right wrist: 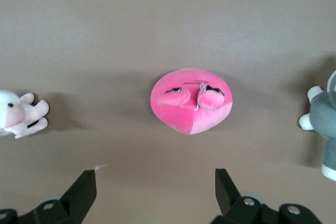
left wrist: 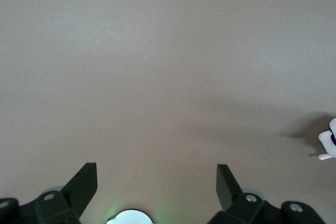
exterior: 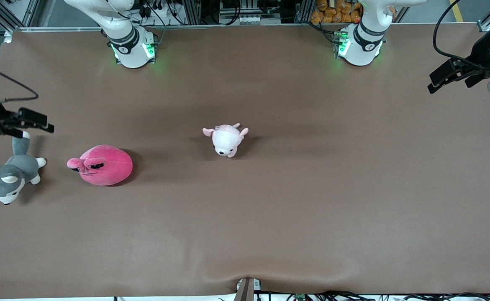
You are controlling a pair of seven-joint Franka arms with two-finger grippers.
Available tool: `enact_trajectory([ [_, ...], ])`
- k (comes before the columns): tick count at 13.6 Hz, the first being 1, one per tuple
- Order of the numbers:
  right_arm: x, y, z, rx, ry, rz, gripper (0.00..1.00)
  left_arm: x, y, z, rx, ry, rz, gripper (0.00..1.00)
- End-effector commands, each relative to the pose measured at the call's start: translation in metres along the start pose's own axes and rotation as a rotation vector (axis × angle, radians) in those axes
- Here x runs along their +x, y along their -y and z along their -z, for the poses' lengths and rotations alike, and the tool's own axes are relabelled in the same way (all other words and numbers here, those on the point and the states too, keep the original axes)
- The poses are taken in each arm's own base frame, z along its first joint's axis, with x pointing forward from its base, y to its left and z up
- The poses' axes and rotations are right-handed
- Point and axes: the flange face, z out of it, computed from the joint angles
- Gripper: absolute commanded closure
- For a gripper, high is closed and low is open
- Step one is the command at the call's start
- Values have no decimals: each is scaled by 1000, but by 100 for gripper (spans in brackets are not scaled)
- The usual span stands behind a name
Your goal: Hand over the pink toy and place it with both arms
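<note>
A: Toys first. Where's the round bright-pink plush toy [exterior: 101, 165]?

B: On the brown table [exterior: 311, 188], toward the right arm's end, between a grey-and-white plush husky [exterior: 8, 177] and a small pale-pink-and-white plush animal [exterior: 226, 140]. No claw touches it.

A: And the arms?

B: Right claw [exterior: 39, 122] hangs over the husky's tail, fingers apart, its camera facing the pink toy. Left claw [exterior: 447, 79] is raised over its own end, also spread, probably waiting to receive.
</note>
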Motion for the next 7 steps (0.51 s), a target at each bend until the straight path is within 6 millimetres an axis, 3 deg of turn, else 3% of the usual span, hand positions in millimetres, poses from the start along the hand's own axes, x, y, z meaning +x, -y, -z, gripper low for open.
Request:
enact_trajectory([
  [1,-30,22,4,-42,-16,40,0,2,1,6,20,-5,-14,0],
  [7,-39,22,14,-42,-31,41,0,2,2,6,20,-2,-15,0],
])
